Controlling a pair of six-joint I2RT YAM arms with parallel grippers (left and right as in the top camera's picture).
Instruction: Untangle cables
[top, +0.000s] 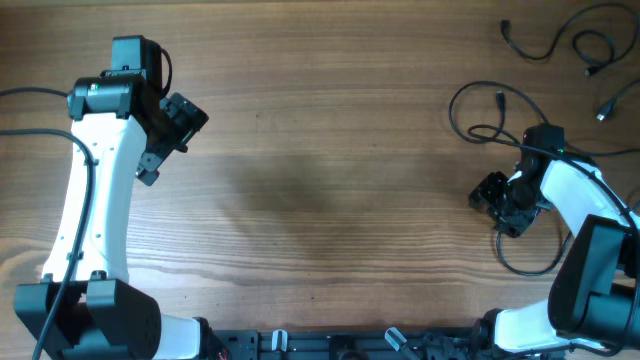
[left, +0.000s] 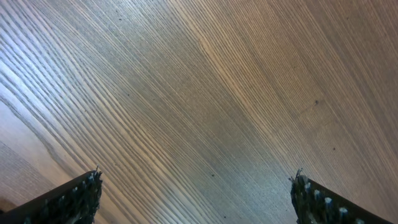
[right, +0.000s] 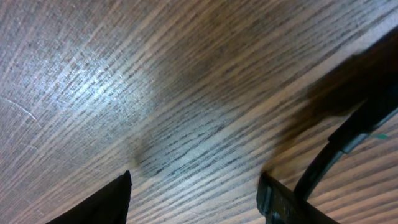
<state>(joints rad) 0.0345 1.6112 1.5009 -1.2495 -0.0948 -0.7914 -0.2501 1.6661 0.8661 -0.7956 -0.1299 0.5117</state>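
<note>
The cables lie as separate thin black strands at the right of the table. One strand (top: 545, 48) and a looped one (top: 597, 42) lie at the far right corner. A large loop (top: 470, 105) with a small plug lies just beyond my right gripper (top: 496, 207). Another strand (top: 522, 266) curves below the gripper. My right gripper is open and low over the wood (right: 196, 193). A black cord (right: 339, 146) runs just outside its right finger, not between the jaws. My left gripper (top: 170, 138) is open and empty over bare wood (left: 196, 193), far from the cables.
The wooden table (top: 330, 150) fills all views. A short plug end (top: 606, 108) lies by the right edge. Thick black arm cables run along both arms. The arm bases and a black rail (top: 330, 345) line the near edge.
</note>
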